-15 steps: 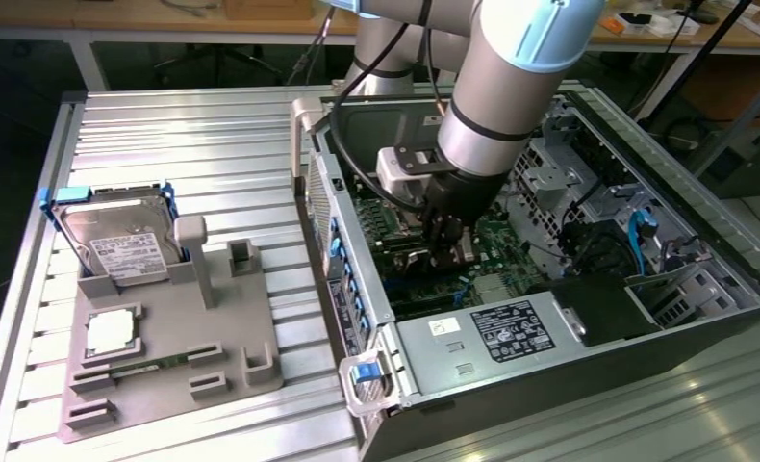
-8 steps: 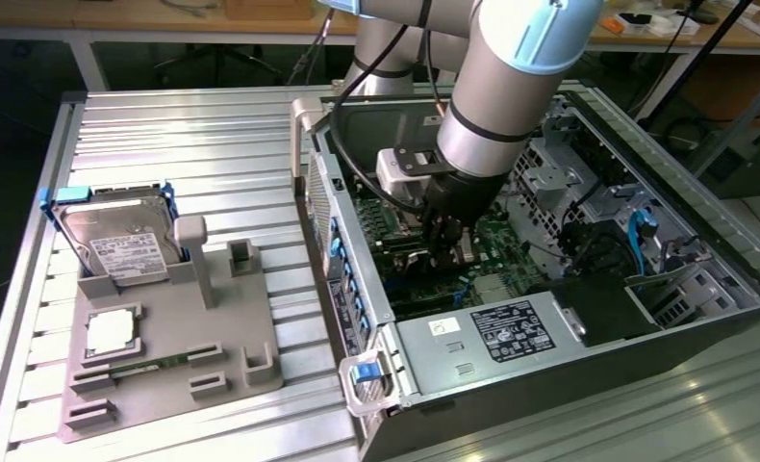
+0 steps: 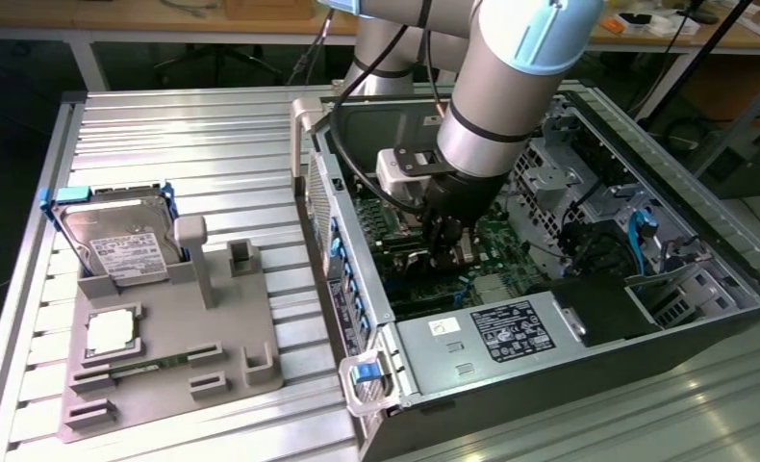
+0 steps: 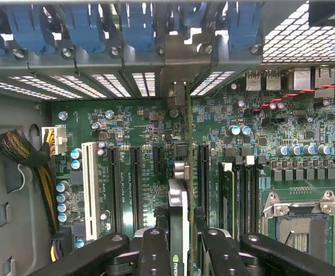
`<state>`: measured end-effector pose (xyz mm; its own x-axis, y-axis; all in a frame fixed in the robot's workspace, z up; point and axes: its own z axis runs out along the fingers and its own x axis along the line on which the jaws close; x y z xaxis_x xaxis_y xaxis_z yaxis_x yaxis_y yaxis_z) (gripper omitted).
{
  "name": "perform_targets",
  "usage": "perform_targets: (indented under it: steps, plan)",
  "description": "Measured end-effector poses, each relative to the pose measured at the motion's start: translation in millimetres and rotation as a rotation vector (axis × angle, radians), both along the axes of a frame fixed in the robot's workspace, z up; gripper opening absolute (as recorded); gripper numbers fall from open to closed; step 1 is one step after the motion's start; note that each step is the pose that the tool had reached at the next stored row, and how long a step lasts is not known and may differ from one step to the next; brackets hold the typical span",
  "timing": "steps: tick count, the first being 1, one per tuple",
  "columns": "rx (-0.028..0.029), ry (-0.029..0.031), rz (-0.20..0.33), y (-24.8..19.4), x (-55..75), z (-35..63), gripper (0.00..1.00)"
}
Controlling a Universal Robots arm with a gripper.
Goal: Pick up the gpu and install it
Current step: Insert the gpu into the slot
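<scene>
gpu (image 4: 179,230), thin edge-on green card

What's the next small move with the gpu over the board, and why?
Probably ease straight down. The gripper holds the gpu on edge above the motherboard, its bracket end toward the rear slot openings, seemingly lined up with an expansion slot but not yet seated.

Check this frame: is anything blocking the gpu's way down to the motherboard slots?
Nothing visible is. The gripper holds the gpu edge-on above the motherboard, among the black expansion slots. No cable or part crosses beneath it; the yellow-black cable bundle lies off at the case wall.
</scene>
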<state>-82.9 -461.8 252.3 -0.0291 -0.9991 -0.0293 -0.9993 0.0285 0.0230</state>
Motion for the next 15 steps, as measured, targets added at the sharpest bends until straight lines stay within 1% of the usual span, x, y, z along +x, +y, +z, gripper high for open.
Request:
perform_targets:
  steps: [2, 5, 6, 15]
  plan:
    - [0.0003, 0.0000, 0.000, 0.1, 0.0, -1.6, 0.27]
    - [-0.0002, -0.0002, 0.000, 0.0, 0.0, -6.2, 0.27]
    - [0.0005, -0.0008, 0.000, 0.1, 0.1, -8.1, 0.27]
    - [0.0000, -0.0002, 0.000, 0.0, 0.0, -9.2, 0.27]
